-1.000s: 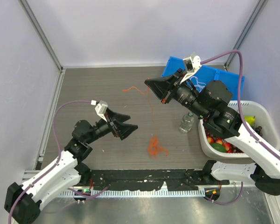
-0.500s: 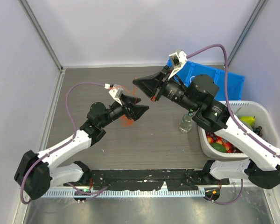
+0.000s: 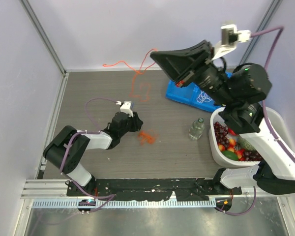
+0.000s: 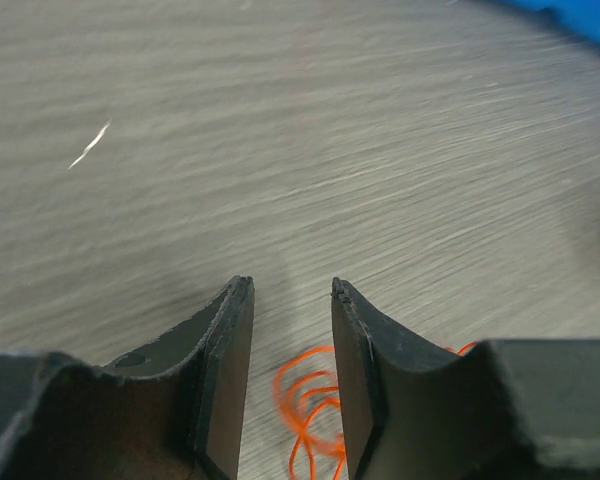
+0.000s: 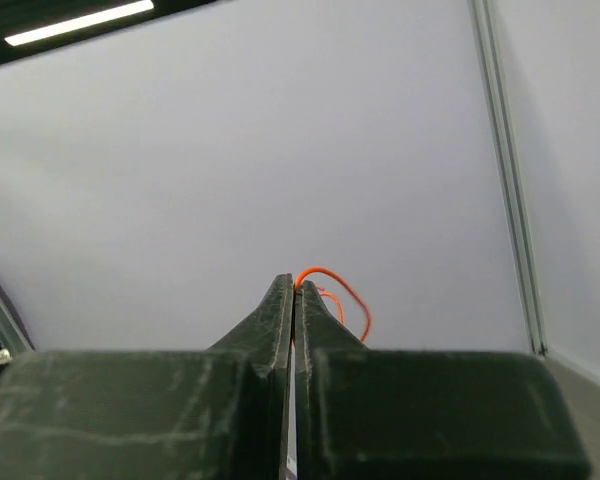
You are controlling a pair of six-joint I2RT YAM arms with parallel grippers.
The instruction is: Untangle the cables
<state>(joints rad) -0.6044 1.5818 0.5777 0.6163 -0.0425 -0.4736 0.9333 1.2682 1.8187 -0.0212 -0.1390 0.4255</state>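
Close by, the left pincer point(image 4: 290, 290) is down low at the table. Its two fingers are partway open and have nothing pinched (you can see bare table between them). A small clump point(image 4: 310, 400) of the red-orange cables lies on the table just below them. If the fingers shut too high, they may miss the thin loops and grab nothing. If they do catch the loops while the other arm pulls, the knot could get tighter, or the cord could slip out. Farther back and high up, the right pincer point(image 3: 155, 55) is squeezed shut on a long strand point(image 3: 132, 88) that hangs down toward the table. I cannot tell if it joins the clump. A second ago the left pincer was wide open and up in the air. The right one was lower than now, and the clump was bigger and lay nearer the front. Now the strand is pulled up and out.
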